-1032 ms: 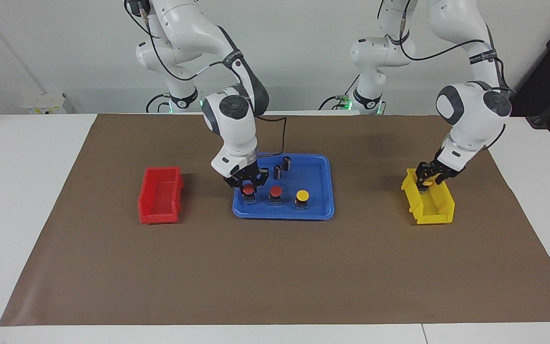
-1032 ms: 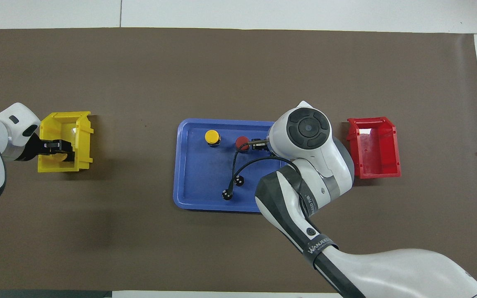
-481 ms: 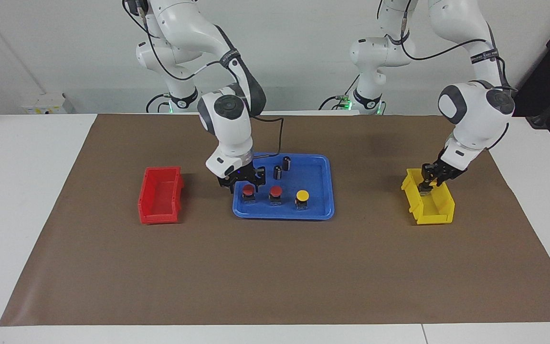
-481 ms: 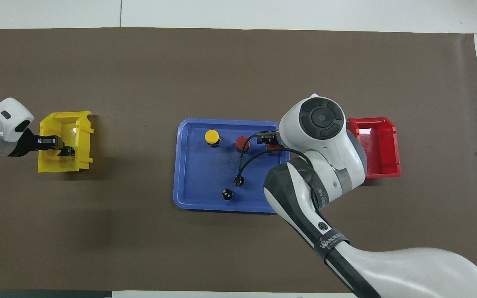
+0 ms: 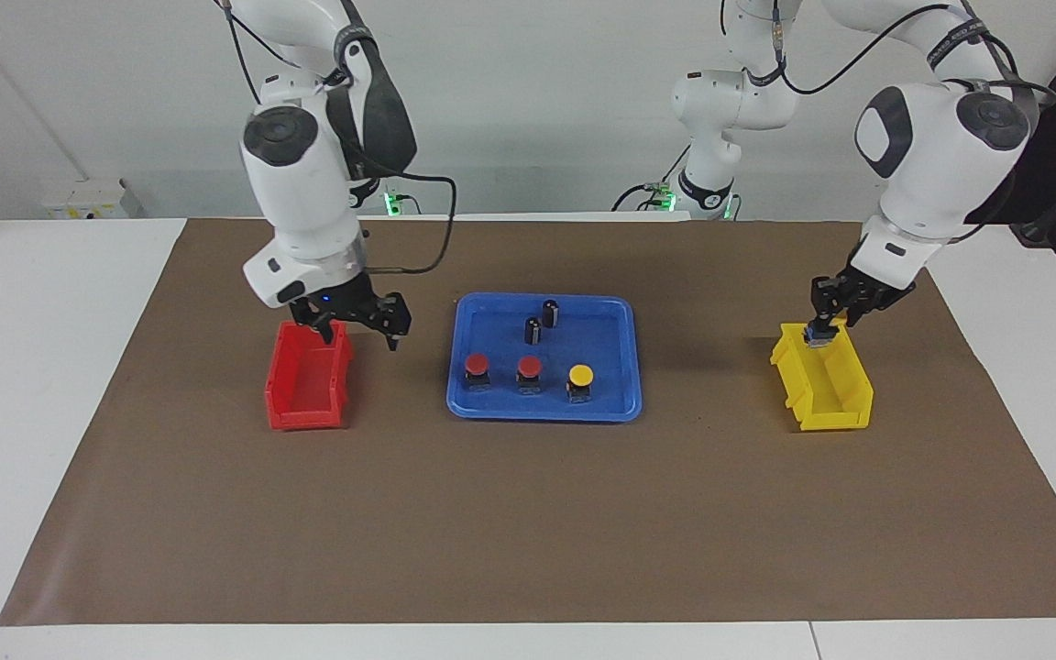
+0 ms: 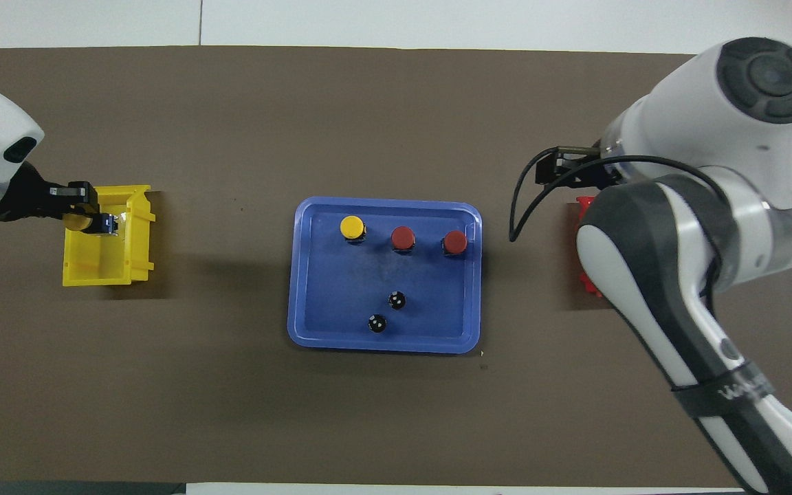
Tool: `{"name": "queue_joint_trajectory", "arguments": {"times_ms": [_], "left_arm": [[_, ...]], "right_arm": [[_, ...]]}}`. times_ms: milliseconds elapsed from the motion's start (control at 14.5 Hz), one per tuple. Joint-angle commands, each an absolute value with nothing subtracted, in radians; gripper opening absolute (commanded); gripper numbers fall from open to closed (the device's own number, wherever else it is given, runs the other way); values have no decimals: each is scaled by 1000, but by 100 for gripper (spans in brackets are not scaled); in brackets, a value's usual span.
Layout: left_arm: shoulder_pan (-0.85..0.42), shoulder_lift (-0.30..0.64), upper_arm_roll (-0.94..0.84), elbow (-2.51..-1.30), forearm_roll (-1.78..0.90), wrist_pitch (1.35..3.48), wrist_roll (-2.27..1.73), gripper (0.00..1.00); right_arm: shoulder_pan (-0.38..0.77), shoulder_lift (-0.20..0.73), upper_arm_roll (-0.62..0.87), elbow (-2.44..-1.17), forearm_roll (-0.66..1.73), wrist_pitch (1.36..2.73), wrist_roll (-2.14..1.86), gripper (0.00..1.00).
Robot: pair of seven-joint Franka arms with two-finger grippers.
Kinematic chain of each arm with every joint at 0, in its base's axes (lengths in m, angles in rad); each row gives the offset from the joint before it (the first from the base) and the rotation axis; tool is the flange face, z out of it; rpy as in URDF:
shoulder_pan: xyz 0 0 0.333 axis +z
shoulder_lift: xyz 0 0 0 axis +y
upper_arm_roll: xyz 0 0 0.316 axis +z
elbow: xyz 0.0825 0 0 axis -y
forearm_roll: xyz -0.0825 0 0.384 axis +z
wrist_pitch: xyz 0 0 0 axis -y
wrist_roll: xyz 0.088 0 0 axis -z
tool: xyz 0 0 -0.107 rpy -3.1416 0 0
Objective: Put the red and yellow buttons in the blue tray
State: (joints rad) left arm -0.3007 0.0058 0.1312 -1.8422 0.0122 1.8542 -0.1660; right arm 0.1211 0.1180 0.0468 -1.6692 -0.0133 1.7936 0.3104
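**Last yellow button is in the left gripper, off toward the left arm's end from the tray**

You have the left gripper (image 5: pixel 823 330) clenched on 1 yellow button (image 6: pixel 80 222), raised over the yellow bin (image 5: pixel 835 394). The blue tray (image 5: pixel 542 414) lies well apart from it, toward the right arm's end of the table, so your carry runs along the table's length. The left arm is the one to finish.

The right gripper (image 5: pixel 359 337) is released and empty beside the red bin (image 5: pixel 303 385), moving away from the tray.

Count in the tray:
- 2 red buttons (image 5: pixel 476 365) (image 5: pixel 529 367)
- 1 yellow button (image 5: pixel 580 375)
- 2 dark cylinders (image 5: pixel 550 313) (image 5: pixel 533 330)

The 3 buttons stand in a row along the tray's long axis, farther from the robots than the cylinders. My judgement is that 3 of 4 are placed.
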Motion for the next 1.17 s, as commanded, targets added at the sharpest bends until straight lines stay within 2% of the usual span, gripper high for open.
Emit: {"name": "queue_joint_trajectory", "arguments": {"times_ms": [0, 138, 275, 481, 688, 1101], "left_arm": [[-411, 14, 135, -1832, 32, 1845, -320, 1], [-497, 15, 135, -1838, 26, 1865, -444, 1], [-566, 29, 133, -1848, 12, 1917, -543, 1], [-644, 106, 133, -1864, -12, 2031, -606, 1], [-690, 208, 133, -1864, -18, 2134, -638, 1], [-704, 320, 132, -1868, -20, 2259, -638, 2]], "right_arm": [[28, 36, 60, -1664, -2, 1697, 218, 100], [-17, 11, 57, -1643, -2, 1646, 180, 100], [-44, 24, 57, -1556, -3, 1550, 149, 100], [-98, 52, 57, -1477, -3, 1493, 91, 100], [-129, 55, 57, -1500, -5, 1497, 32, 100], [-137, 52, 57, -1506, -5, 1491, 26, 100]]}}
